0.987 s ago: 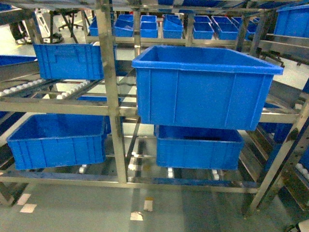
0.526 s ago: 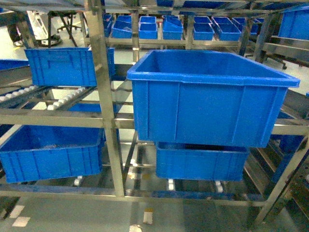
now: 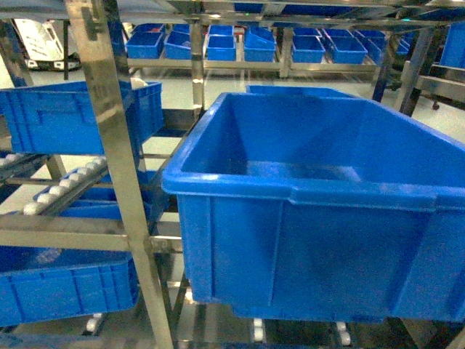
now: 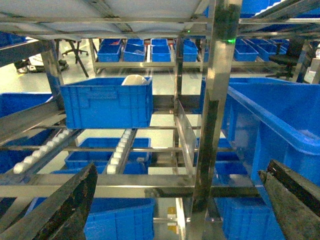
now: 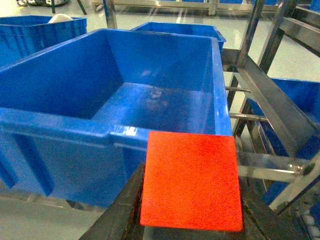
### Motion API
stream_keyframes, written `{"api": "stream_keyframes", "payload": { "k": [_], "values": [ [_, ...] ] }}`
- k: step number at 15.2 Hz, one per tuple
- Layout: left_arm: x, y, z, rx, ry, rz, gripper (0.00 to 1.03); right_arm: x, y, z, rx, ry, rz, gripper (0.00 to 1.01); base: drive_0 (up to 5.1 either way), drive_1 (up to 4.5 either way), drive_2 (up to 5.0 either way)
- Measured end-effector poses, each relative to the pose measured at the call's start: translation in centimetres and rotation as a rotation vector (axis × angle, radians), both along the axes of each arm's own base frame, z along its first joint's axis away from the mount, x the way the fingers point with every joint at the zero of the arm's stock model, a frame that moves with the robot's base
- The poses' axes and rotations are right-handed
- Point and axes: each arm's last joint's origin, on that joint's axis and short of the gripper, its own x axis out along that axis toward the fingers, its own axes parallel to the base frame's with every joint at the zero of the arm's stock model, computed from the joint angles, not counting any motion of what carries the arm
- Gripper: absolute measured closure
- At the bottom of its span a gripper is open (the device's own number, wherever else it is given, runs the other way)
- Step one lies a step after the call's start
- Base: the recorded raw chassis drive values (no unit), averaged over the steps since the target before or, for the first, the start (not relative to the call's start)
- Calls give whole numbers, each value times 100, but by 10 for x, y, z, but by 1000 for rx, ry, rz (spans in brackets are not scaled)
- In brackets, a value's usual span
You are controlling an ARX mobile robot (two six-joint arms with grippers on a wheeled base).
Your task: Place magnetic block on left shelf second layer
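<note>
Right hand [image 5: 192,220] clenched on the red block [image 5: 191,179], held just in front of the big blue tote [image 5: 115,95], near its front right corner. Left hand [image 4: 175,200] released, fingers [image 4: 65,205] spread wide, facing the steel post [image 4: 212,115] left of that tote. Left shelf second layer [image 4: 117,152] sits left of the post, roller tracks bare, small tote [image 4: 106,104] at the back.

The right gripper [image 5: 192,220] is clamped on the magnetic block [image 5: 191,178], while the left gripper [image 4: 175,210] is held level, its fingers [image 4: 65,205] spread wide.
</note>
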Motion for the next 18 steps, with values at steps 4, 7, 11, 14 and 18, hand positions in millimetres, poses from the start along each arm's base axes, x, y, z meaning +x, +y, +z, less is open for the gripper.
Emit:
{"api": "stream_keyframes", "payload": {
  "k": [4, 7, 11, 14, 18],
  "values": [
    [0, 0, 0, 0, -3, 0, 5, 0, 0, 1, 0, -5, 0, 67, -1, 314, -317],
    [0, 0, 0, 0, -3, 0, 5, 0, 0, 0, 0, -2, 0, 67, 0, 0, 0],
    [0, 0, 0, 0, 0, 0, 5, 26, 7, 12, 106, 57, 47, 67, 0, 0, 0],
    [0, 0, 0, 0, 0, 0, 5, 75, 24, 22, 214, 97, 131, 67, 0, 0, 0],
    [0, 0, 0, 0, 0, 0, 5, 123, 53, -17, 196, 288, 213, 67, 0, 0, 0]
  ]
}}
